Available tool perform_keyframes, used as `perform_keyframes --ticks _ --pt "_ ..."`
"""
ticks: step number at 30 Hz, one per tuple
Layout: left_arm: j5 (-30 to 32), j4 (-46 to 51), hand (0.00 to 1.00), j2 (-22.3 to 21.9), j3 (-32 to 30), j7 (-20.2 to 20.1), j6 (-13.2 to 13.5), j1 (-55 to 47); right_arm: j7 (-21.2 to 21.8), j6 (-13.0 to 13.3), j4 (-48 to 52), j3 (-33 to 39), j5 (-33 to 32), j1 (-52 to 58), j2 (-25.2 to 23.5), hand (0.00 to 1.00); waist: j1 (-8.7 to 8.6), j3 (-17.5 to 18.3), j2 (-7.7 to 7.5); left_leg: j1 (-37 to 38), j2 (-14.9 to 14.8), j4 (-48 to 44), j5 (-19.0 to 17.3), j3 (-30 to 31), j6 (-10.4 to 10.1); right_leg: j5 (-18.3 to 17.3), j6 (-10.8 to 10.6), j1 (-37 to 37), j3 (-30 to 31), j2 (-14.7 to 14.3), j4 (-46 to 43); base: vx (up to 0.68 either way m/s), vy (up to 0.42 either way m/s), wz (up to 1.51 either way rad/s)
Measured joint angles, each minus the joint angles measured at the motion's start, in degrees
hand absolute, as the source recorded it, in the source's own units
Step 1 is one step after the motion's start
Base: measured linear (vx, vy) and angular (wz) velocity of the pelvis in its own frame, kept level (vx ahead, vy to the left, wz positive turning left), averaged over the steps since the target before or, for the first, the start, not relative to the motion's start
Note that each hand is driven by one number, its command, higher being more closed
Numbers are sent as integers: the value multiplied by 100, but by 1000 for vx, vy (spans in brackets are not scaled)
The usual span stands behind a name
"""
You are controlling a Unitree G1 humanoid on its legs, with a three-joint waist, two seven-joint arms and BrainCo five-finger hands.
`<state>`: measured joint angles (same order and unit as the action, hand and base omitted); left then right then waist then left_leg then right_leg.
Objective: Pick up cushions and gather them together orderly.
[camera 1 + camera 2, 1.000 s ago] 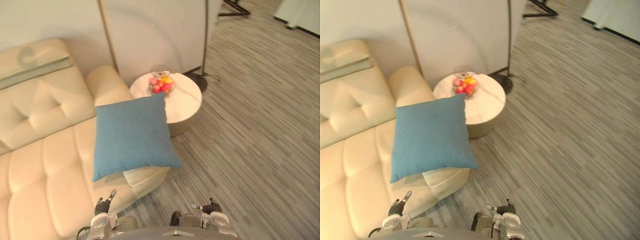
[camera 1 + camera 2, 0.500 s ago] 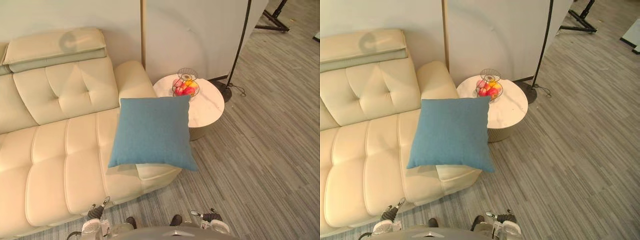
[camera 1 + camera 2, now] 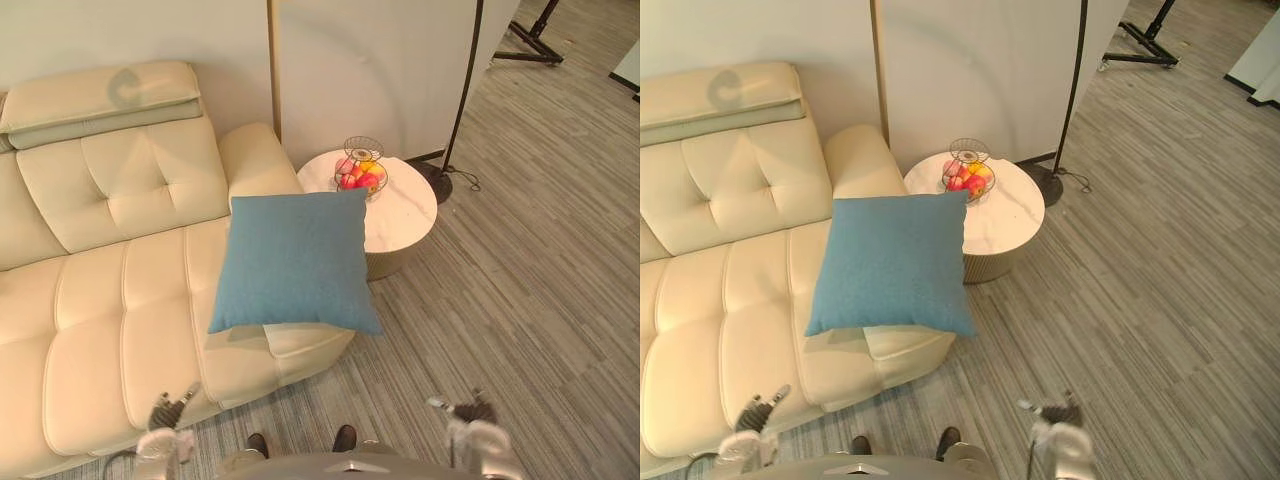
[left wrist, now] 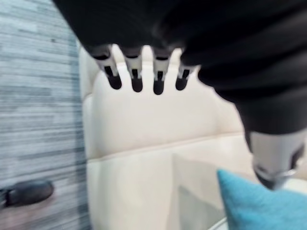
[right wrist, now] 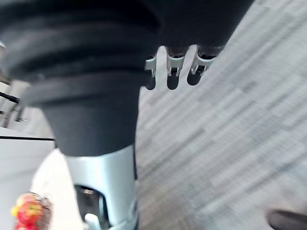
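- Cream tufted sofa, set against the wall.
- Left robot hand, low before the sofa's front; fingers straight, holding nothing.
- Blue cushion, flat on the sofa's right armrest, overhanging its outer side.
- Round white surface, just beside the sofa arm, bearing a wire fruit basket.
- Right robot hand, above the striped floor; fingers relaxed, empty.

The left robot hand and right robot hand have spread farther apart.
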<state>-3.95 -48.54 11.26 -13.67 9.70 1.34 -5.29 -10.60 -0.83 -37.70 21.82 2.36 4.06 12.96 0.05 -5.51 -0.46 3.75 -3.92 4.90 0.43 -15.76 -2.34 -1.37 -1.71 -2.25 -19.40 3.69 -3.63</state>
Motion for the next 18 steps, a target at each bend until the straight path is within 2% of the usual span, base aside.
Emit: perform_keyframes --ticks 4,8,13,16,18 --pt "-68 373 0 412 1 -11 27 120 51 36 405 122 -40 -267 559 0 -14 51 -40 -77 -1 -3 -9 0 -32 112 16 -26 4 -19 64 90 -10 1" --pt "-133 862 0 756 12 -20 68 351 84 79 840 -171 -50 -843 955 0 -20 85 -82 -252 15 -40 -11 -10 -42 141 46 -185 23 -19 89 129 1 -1" --pt "-268 1196 0 1157 153 -18 168 765 167 196 1005 -715 -94 -1491 1090 0 24 72 -101 -284 27 -43 -9 14 -44 142 49 -183 144 1 136 67 18 11" --pt "-272 1194 0 1452 609 -21 182 1336 174 222 1005 -1286 -95 -2012 1125 0 130 -4 -161 -585 42 -162 -7 41 -43 167 84 -379 151 25 145 -36 17 13" --pt "-273 1180 0 1504 804 -27 195 1820 172 234 1005 -1541 -96 -2474 1127 0 179 -220 -163 -845 43 -306 10 119 -22 227 136 -563 151 44 133 -56 7 21"
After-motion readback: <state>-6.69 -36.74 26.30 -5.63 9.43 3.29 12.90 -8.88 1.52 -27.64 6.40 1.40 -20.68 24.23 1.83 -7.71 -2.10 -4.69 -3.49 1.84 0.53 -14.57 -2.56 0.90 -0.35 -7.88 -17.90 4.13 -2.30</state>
